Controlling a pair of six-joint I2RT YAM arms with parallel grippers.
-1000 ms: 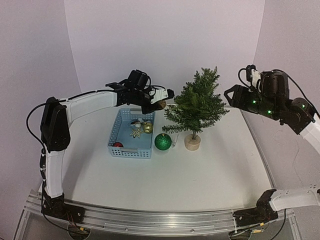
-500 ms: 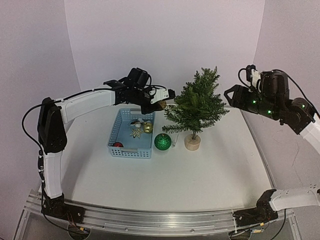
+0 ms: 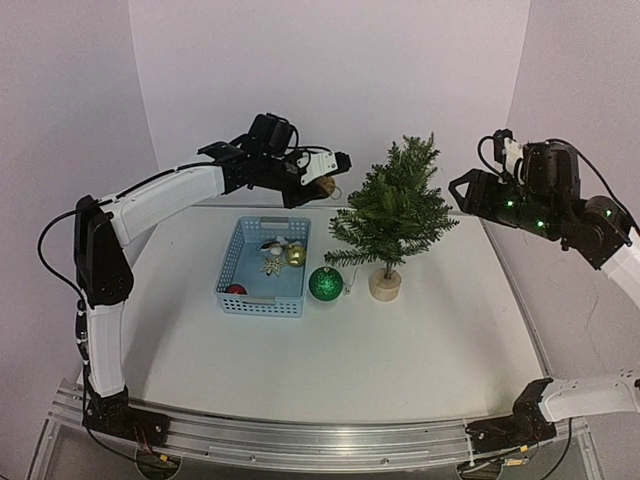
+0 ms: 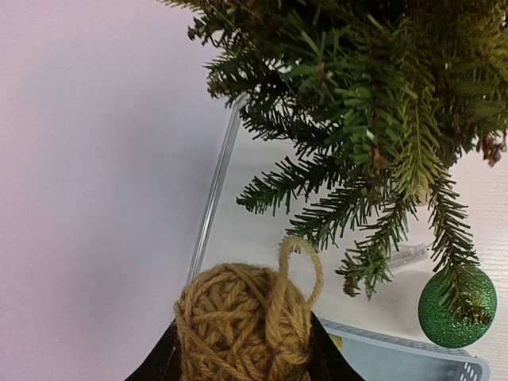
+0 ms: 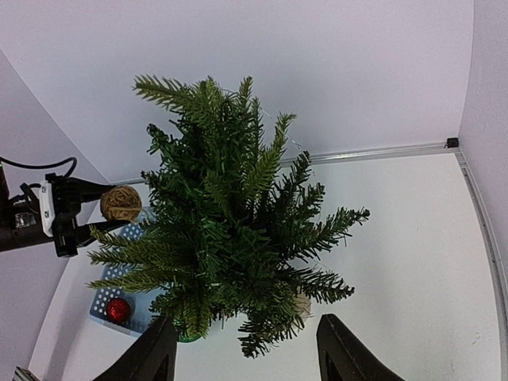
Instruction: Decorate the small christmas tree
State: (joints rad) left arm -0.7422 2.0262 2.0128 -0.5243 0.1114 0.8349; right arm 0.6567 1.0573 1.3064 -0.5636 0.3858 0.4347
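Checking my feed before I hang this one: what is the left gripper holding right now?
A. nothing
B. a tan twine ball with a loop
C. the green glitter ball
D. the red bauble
B: the left gripper is clamped on the twine ball, loop up, near the small christmas tree; the green ball lies on the table and the red bauble in the blue basket.

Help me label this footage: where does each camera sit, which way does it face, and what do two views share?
Top external: above and behind the arm bases, facing down over the table; left arm and right arm show.
Left wrist: on the left gripper, facing the small christmas tree; its fingers clamp a twine ball.
Right wrist: on the right gripper, facing across and slightly down at the tree; its open fingers frame the bottom.
Both wrist views share the tree and twine ball.
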